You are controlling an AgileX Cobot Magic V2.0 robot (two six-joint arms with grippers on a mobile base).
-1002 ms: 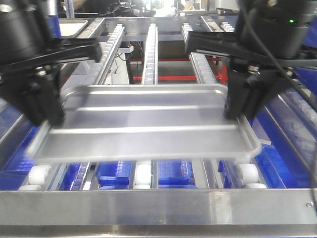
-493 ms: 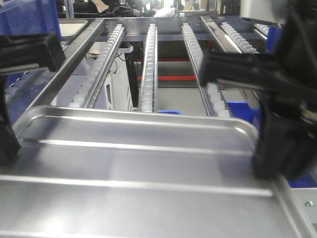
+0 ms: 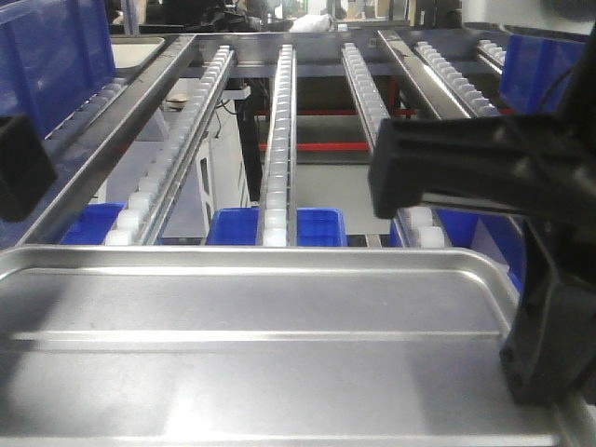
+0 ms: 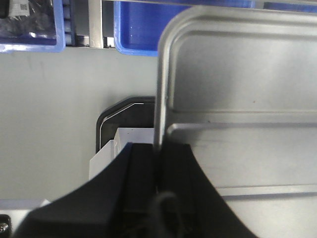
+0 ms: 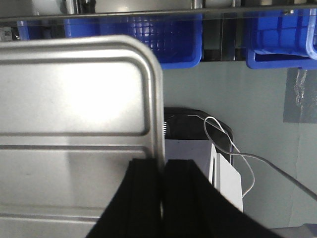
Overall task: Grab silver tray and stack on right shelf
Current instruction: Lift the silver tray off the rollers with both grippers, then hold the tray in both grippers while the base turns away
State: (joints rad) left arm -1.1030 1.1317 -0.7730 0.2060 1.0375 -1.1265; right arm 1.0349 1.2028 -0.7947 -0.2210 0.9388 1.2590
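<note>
**One Tray, Two Grippers, Five Roller Rails**

I carried one silver tray (image 3: 261, 307), its base crossed by two long ridges (image 4: 237, 124). Two grippers of mine were on it, the left gripper (image 4: 158, 166) and the right gripper (image 5: 162, 173), one at each end. Ahead stood one right shelf (image 3: 121, 130), on which I counted at least five rails of white rollers (image 3: 277, 121). Three blue bins (image 3: 317, 226) showed beneath it in the front view. My left wrist camera caught two bins, my right wrist camera at least two. One white cable (image 5: 231, 146) looped below my right wrist.
</note>
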